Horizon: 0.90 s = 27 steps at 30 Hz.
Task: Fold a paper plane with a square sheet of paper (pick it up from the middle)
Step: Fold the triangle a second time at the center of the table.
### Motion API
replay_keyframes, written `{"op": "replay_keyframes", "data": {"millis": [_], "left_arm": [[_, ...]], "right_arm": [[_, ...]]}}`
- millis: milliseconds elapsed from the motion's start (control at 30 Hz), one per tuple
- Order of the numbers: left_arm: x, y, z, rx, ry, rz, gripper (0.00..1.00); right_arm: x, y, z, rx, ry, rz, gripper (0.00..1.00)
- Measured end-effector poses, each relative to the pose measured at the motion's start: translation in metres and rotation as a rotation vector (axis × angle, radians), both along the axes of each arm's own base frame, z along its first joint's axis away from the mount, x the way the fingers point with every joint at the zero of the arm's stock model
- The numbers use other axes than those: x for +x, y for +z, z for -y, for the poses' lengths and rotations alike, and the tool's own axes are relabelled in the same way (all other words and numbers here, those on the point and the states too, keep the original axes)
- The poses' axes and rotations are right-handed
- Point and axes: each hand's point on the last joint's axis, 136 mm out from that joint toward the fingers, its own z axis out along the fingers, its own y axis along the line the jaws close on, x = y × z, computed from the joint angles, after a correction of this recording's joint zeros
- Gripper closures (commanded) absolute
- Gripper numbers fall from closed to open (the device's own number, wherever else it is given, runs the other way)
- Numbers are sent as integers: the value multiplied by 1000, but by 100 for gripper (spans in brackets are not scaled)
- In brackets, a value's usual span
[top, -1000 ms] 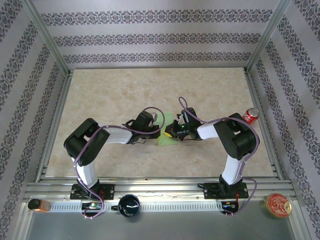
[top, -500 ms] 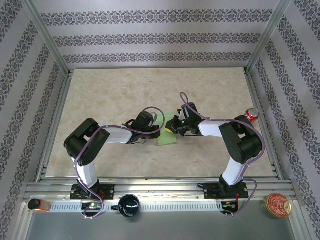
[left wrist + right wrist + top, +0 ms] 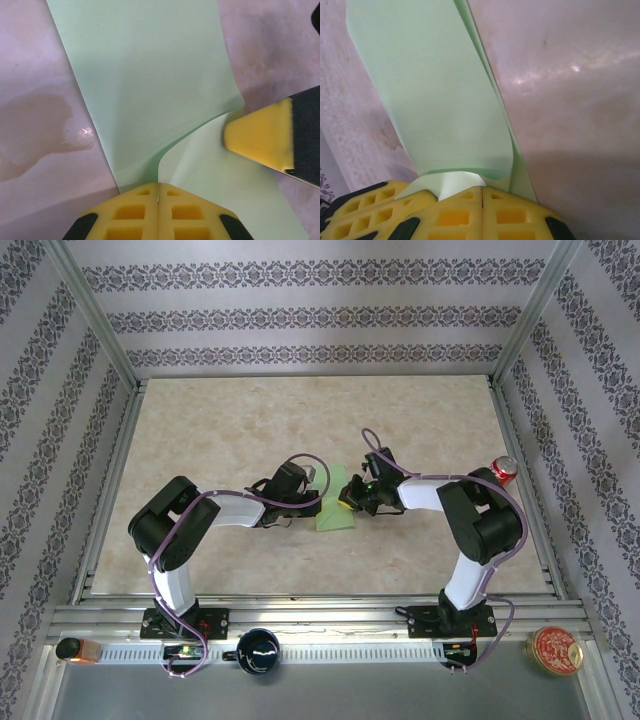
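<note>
Square sheet of paper (image 3: 333,517) gripped from the left and pressed from the right at mid-desk (image 3: 250,420).
One edge is clenched by the left tool (image 3: 158,200); a lifted flap (curling upward) is pressed by the right tool (image 3: 482,192).

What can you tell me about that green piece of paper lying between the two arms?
The sheet of paper is thin, plain and light green, with no print. It sits near the middle of the marbled table, partly folded: one layer lies flat while another curves up over it in a soft bend, not a sharp crease. The left gripper is shut on one edge, and the right gripper presses on it from the other side.
</note>
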Motion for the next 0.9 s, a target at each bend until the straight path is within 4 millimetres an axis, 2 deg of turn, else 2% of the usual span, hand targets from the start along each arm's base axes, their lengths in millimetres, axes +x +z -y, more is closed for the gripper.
{"op": "replay_keyframes", "data": {"millis": [267, 367, 500, 733, 900], "left_arm": [[0, 0, 1, 1, -4, -1, 100], [0, 0, 1, 0, -5, -1, 100], [0, 0, 1, 0, -5, -1, 100], [0, 0, 1, -2, -7, -2, 100], [0, 0, 1, -2, -8, -3, 100]], "right_arm": [[21, 24, -3, 5, 17, 62, 100], [21, 18, -1, -5, 17, 50, 100], [16, -4, 8, -44, 0, 2, 100], [17, -5, 14, -19, -11, 2, 100], [24, -4, 29, -22, -53, -2, 100]]}}
